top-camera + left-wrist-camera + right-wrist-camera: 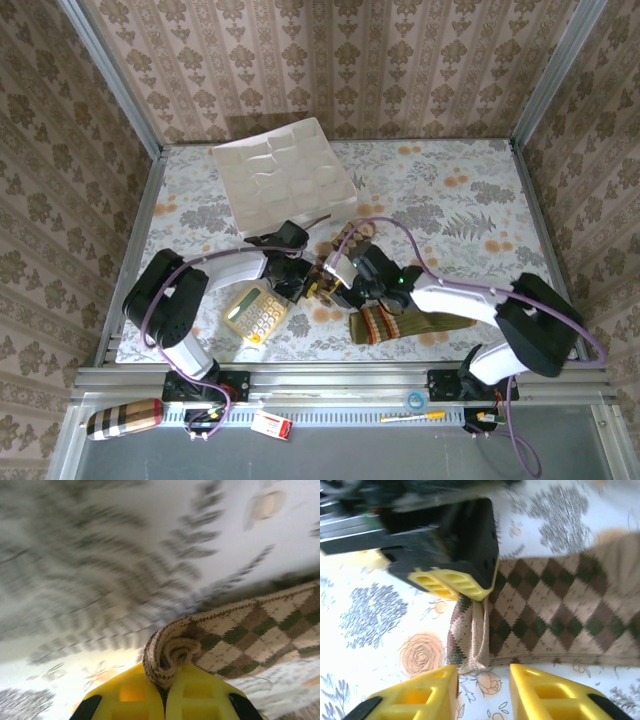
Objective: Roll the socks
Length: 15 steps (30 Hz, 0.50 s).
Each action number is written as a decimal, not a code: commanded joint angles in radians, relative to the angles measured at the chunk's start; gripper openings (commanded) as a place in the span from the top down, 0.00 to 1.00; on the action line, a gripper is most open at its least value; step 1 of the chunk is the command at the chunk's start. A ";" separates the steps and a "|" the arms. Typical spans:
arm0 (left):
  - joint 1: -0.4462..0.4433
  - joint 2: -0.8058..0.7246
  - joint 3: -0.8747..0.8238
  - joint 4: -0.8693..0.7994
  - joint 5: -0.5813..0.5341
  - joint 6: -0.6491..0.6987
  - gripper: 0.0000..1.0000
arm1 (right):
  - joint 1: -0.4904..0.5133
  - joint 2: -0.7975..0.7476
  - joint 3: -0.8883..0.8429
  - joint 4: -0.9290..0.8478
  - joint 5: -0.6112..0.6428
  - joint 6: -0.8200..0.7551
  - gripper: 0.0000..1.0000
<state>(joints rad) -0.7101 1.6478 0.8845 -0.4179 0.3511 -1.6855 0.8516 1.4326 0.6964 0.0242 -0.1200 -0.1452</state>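
Floral-print table (470,200) is sitting inside wallpapered walls. Yellow calculator (255,312) is lying near the front edge, just beside the left arm's wrist and just left of the meeting grippers. On the metal rail below the table a plaid-covered roll (125,418) and a small red-and-white packet (270,425) are lying, well apart from the work. From above, both wrists are crowding together at mid-table and hiding most of the argyle sock (545,615). The olive sock (400,325), striped cuff to the left, is lying flat under the right forearm near the front edge, with no fingers on it. The argyle sock is lying on the table, stretching away to the right in the right wrist view, its near end folded over into a small roll. Left gripper (166,687) is pinching that rolled end, its yellow fingers pressed together around the coil of fabric, which is bulging out just past the tips. Right gripper (482,685) is standing with its fingers spread apart, the folded sock end lying just ahead of the gap and close against the left-hand finger; whether they are touching cannot be told. White compartment tray (280,180) is sitting toward the back of the table, close to the argyle sock's far end and well apart from the olive sock, its cells showing plain white.
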 commanded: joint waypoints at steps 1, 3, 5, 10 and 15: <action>-0.023 -0.012 -0.013 -0.184 -0.040 -0.132 1.00 | 0.085 -0.034 -0.070 0.103 0.170 -0.144 0.63; -0.022 -0.007 -0.014 -0.178 -0.031 -0.148 1.00 | 0.133 -0.034 -0.073 0.097 0.224 -0.163 0.63; -0.018 -0.002 -0.016 -0.166 -0.026 -0.159 1.00 | 0.175 -0.023 -0.075 0.115 0.279 -0.190 0.63; -0.003 0.006 -0.004 -0.170 -0.017 -0.154 1.00 | 0.236 0.047 -0.035 0.132 0.314 -0.272 0.64; 0.010 0.018 -0.001 -0.166 -0.001 -0.146 1.00 | 0.256 0.119 -0.017 0.153 0.334 -0.302 0.65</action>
<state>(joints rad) -0.7116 1.6386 0.8852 -0.4889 0.3714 -1.8034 1.0992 1.5188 0.6518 0.1360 0.1570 -0.3988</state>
